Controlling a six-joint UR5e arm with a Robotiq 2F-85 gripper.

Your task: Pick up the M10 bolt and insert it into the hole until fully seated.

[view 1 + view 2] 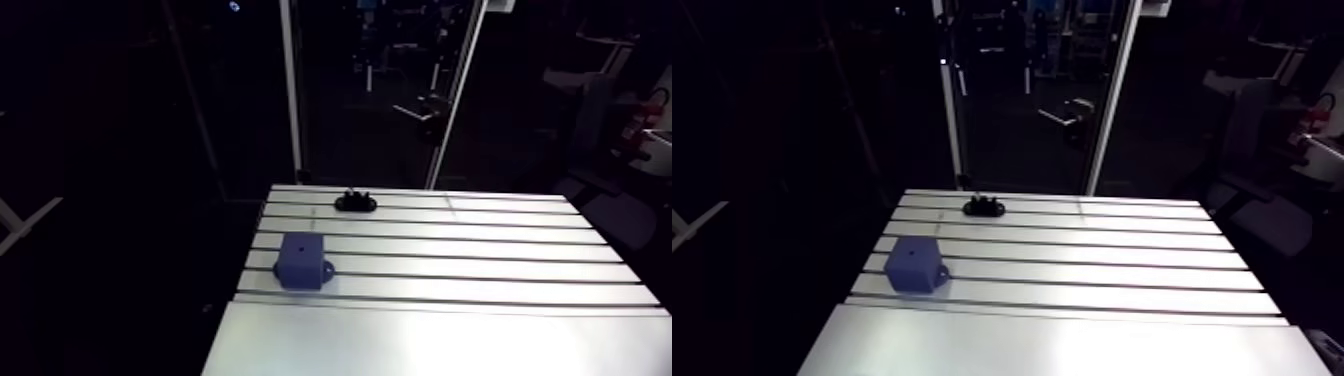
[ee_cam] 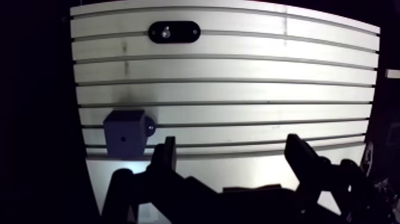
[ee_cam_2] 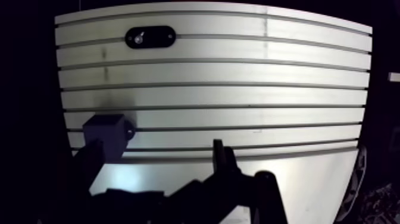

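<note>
A blue block (image 1: 303, 260) with a small hole (image 2: 123, 140) in its upper face sits near the left edge of the slotted table (image 1: 480, 260). Toward the far edge lies a black oval holder (image 2: 174, 32) with a bolt (image 2: 167, 33) standing in it, its metal head glinting. In the wrist view my gripper (image 2: 231, 146) hangs high above the table's near part, open, with nothing between its dark fingers (image 2: 168, 156). The block lies ahead of the left finger and slightly outside it. The holder is far ahead. The arm view does not show the gripper.
The table drops off just left of the block and just beyond the holder. A smooth plate (image 1: 440, 345) covers the near strip of the table. Bare slotted surface stretches to the right of both objects.
</note>
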